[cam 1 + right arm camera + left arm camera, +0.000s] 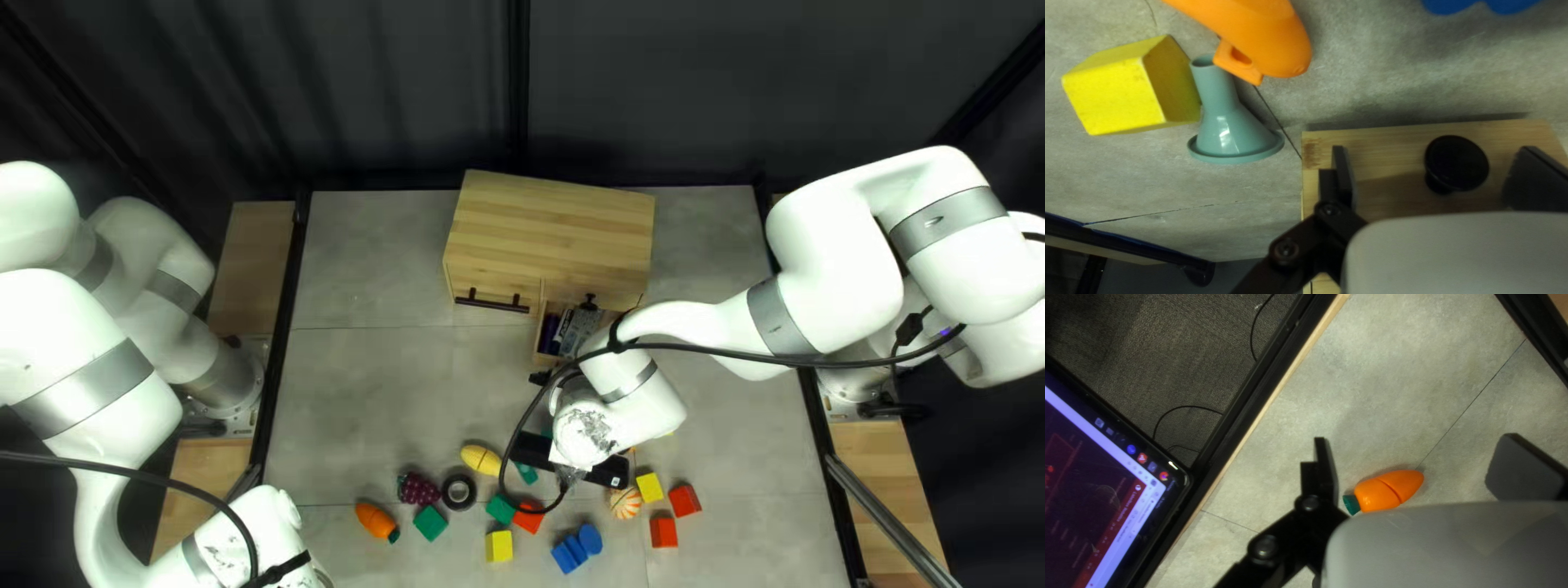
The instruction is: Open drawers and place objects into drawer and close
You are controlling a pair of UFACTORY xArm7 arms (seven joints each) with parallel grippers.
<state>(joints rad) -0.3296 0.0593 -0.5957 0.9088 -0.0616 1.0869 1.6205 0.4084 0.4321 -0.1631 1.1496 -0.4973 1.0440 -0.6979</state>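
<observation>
We see the pale wooden drawer (1383, 142) standing open, a round black knob (1456, 162) on its front, dark objects (553, 332) inside. Before it lie our orange carrot (1388, 491), on its side, purple grapes (417, 488), a teal funnel (1225, 122) and coloured blocks (430, 523).

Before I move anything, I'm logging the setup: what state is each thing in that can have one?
Small drawer: open, dark items inside.
Bar-handled cabinet front: appears shut.
Left end effector: open, holding nothing.
Right end effector: open, a finger either side of the black knob.
Black knob: not gripped.
Toy carrot: lying on its side.
Screen: lit.
</observation>
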